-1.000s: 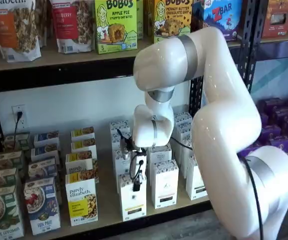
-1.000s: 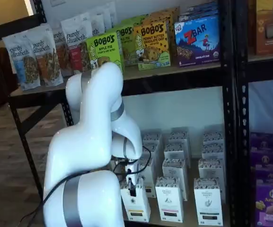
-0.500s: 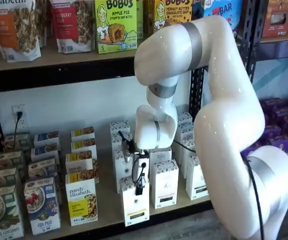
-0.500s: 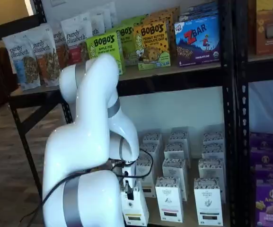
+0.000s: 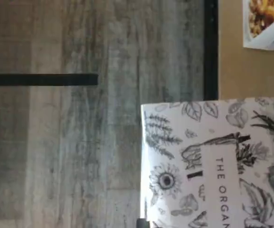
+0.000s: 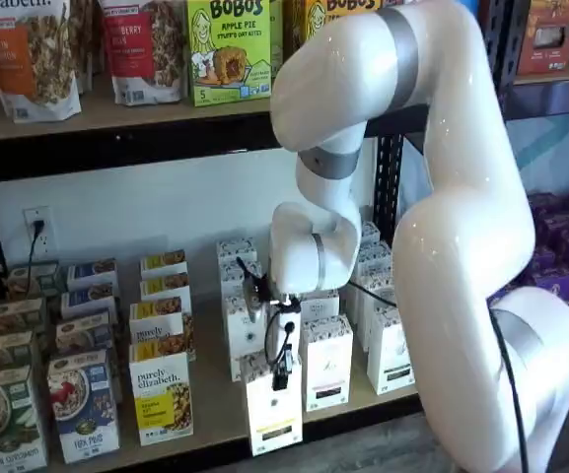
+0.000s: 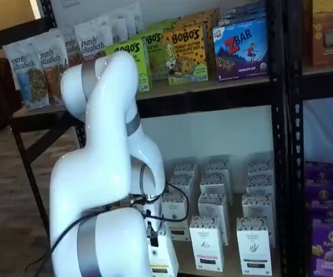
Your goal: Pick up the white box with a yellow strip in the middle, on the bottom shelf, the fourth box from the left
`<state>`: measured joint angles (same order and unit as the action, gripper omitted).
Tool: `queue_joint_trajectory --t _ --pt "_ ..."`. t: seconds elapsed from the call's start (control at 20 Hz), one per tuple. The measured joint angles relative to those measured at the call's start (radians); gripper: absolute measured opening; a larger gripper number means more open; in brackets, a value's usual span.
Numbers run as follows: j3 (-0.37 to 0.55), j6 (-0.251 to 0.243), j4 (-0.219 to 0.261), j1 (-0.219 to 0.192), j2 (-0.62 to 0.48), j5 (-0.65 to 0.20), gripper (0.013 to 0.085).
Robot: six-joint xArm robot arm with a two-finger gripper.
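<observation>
Wrist view: looked down on the top of the white box (image 5: 212, 164), printed with black leaf and flower drawings and the letters "THE ORGAN", overhanging the black front rail of the bottom shelf (image 5: 243, 61) with grey wood floor (image 5: 80, 142) beyond. In both shelf views, saw the white box (image 6: 273, 409) held upright in the air, out past the front edge of the bottom shelf (image 6: 205, 419), pulled forward of its row. Found the pincer (image 6: 280, 372) clamped on the white box's top, black fingers (image 6: 280, 377) pressed against the upper front face, a black cable looped just beside. Noted more white cartons (image 6: 326, 363) of the same kind behind and to the right, in rows running toward the back edge. Spotted a "purely elizabeth" box (image 6: 161, 394) with a yellow lower half near the front edge, just to the left, apart from the white box. Made out cereal boxes (image 6: 84, 404) toward the left end.
</observation>
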<state>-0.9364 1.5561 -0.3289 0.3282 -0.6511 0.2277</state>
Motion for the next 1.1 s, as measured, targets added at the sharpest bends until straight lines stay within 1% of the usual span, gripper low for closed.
queue_joint_trajectory --t 0.15,0.2,0.35,0.45,0.55,0.6,0.65,0.7,0.9,1.0,1.1 --pt "0.049 -0.081 0.074 0.009 0.047 0.017 0.0530" --pt "0.064 -0.096 0.087 0.013 0.061 0.017 0.0530" --pt "0.120 -0.110 0.079 0.034 0.117 0.029 0.0530" --pt "0.151 -0.132 0.093 0.042 0.157 0.049 0.0530" --pt "0.178 -0.168 0.123 0.048 0.192 0.061 0.0530" --pt "0.187 -0.197 0.151 0.049 0.209 0.072 0.0530" --pt "0.194 -0.214 0.167 0.051 0.224 0.089 0.0530" --pt "0.201 -0.224 0.173 0.053 0.241 0.104 0.0530" --pt "0.238 -0.203 0.134 0.067 0.321 0.148 0.0530" --pt "0.263 -0.228 0.150 0.075 0.373 0.160 0.0530" --pt "0.280 -0.245 0.160 0.080 0.425 0.191 0.0530"
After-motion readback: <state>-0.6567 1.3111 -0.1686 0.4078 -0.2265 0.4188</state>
